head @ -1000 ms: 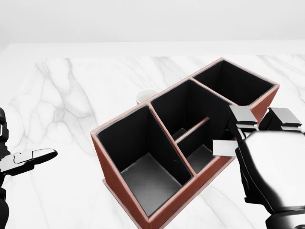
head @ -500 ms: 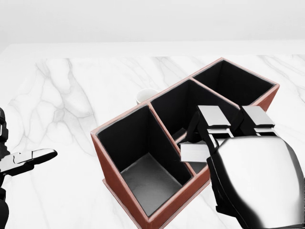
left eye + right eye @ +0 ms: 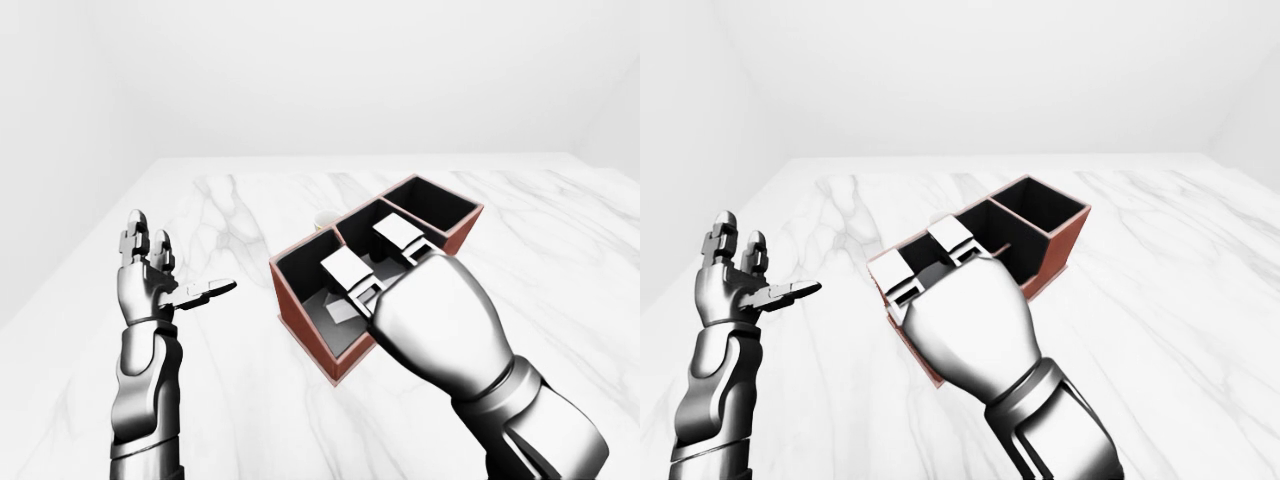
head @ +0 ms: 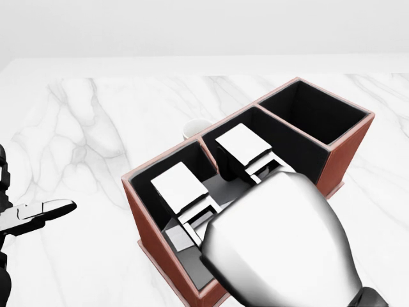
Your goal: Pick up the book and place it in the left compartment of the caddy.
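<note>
Left-eye view first: the right hand [image 3: 425,315] hangs over the caddy [image 3: 462,235], its two long fingers [image 3: 345,268] stretched out flat and set apart from each other. One lies over the left compartment, the other over the middle one. A pale patch sits under the nearer fingertip, but I cannot tell whether it is the book or just the compartment floor. Well out to the left of those fingers, the left hand [image 3: 150,285] stands above the marble tabletop [image 3: 250,400] with its fingers spread, holding nothing.

Head view now: the big knuckle housing of the right hand [image 4: 275,246] fills the lower right and blocks everything beneath the palm. The thumb is hidden, so whether anything is pinched there cannot be told. Just past the fingertips, a white round object [image 4: 195,128] peeks over the caddy's far wall and is mostly cut off.

Right-eye view: the hand covers the left compartment almost completely, and again no book shows.

My call for doing this well: keep the fingers centred over the left cell and clear of the divider, lower straight, and release only once the book is below the rim.
</note>
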Controlling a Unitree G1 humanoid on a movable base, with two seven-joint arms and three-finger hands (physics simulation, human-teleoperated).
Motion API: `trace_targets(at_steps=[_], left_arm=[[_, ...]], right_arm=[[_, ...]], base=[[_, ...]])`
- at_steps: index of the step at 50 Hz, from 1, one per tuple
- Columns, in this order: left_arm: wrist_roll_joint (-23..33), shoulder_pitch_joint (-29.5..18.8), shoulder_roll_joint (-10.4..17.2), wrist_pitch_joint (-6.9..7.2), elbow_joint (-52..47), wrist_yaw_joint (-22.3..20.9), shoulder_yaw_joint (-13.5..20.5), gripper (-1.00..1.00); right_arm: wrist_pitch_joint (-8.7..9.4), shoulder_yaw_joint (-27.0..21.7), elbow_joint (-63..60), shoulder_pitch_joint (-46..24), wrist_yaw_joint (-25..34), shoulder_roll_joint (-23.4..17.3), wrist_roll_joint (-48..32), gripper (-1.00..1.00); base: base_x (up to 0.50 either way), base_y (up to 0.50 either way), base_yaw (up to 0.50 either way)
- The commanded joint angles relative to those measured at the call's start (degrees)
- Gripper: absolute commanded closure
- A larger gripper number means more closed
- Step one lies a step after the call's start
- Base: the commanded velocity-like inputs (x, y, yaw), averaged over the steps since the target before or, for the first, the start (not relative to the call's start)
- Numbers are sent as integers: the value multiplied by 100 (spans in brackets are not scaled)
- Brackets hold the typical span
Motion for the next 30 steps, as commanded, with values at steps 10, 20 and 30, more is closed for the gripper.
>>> trace_targets(at_steps=[10, 20, 30], left_arm=[[28, -8, -10, 0, 28, 9, -27, -100], [27, -40, 2, 0, 107, 0, -19, -100], [50, -45, -4, 0, 141, 17, -54, -100]], right_arm=[[0, -1113, -69, -633, -1, -739, 1712, 100], [0, -2058, -70, -554, -1, -564, 2466, 100], [0, -2348, -73, -504, -1, -174, 2915, 100]], base=[[0, 0, 0], [0, 0, 0], [0, 0, 0]])
